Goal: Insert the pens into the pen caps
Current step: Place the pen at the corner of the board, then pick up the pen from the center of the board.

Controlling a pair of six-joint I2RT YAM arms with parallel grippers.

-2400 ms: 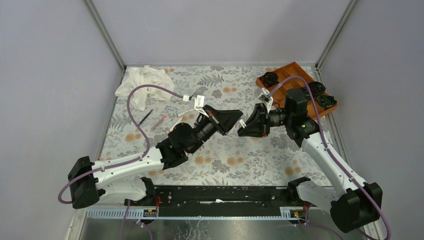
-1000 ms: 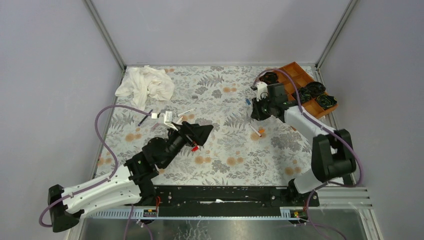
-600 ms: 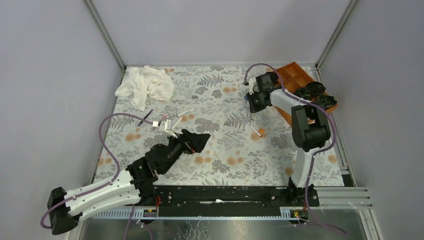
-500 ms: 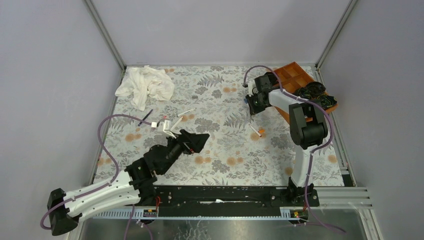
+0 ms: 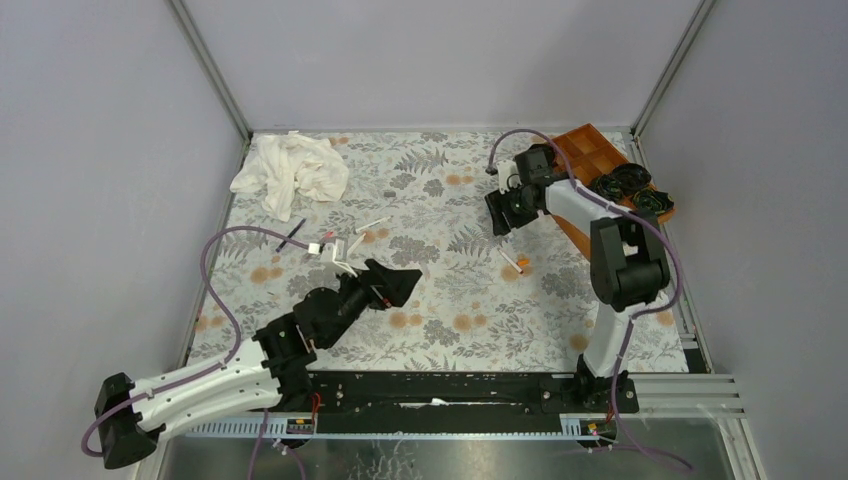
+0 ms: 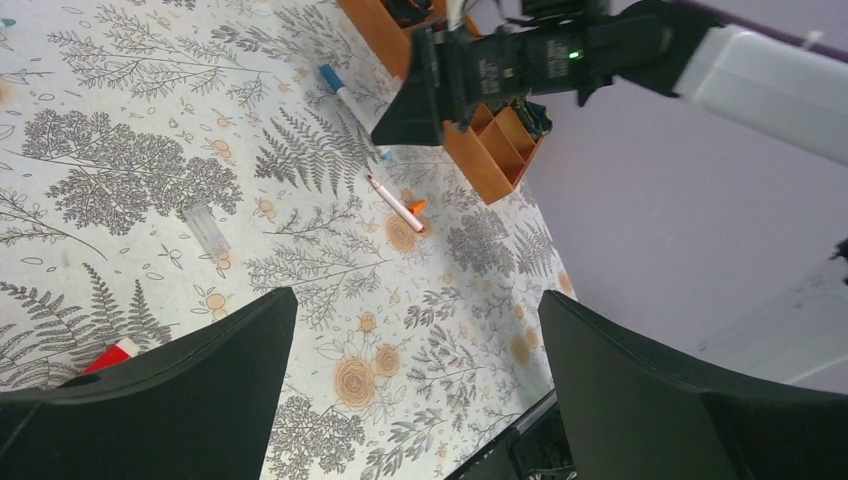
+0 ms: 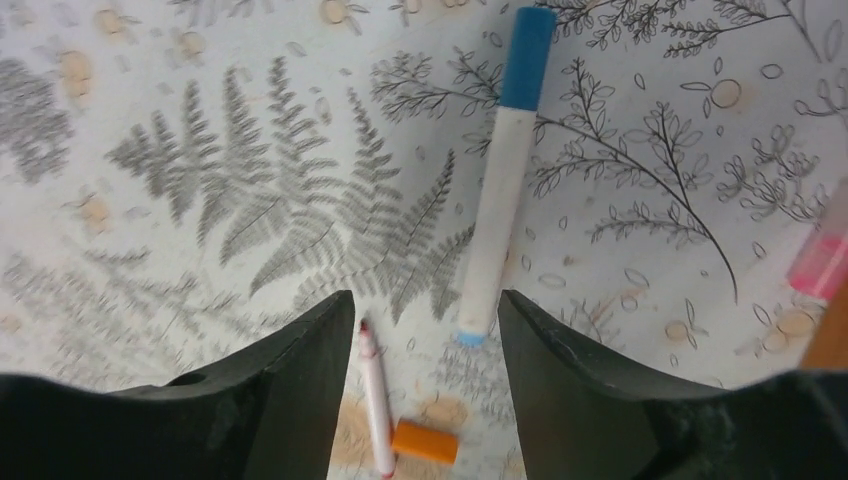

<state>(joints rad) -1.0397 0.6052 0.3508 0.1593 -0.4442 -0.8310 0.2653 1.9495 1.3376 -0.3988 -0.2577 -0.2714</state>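
A white pen with a blue cap (image 7: 497, 215) lies flat on the flowered cloth just ahead of my right gripper (image 7: 425, 300). That gripper's jaws stand apart with nothing between them. Below it lie a thin red-tipped pen (image 7: 376, 400) and a loose orange cap (image 7: 425, 441). A pink cap (image 7: 825, 262) shows at the right edge. My left gripper (image 5: 405, 283) hangs wide open over the middle of the table. Its own view shows a red cap (image 6: 110, 355), a clear cap (image 6: 205, 228) and the blue-capped pen (image 6: 342, 92). A white pen (image 5: 372, 225) and a dark pen (image 5: 291, 235) lie further left.
An orange wooden tray (image 5: 590, 150) with black rosette-shaped objects (image 5: 630, 185) stands at the back right, right behind my right arm. A crumpled white cloth (image 5: 290, 170) lies at the back left. Purple cables loop over both arms.
My right gripper has opened and let go of the blue-capped pen, which now lies on the table. The right arm has moved far down and towards the back. The left arm has also moved down.
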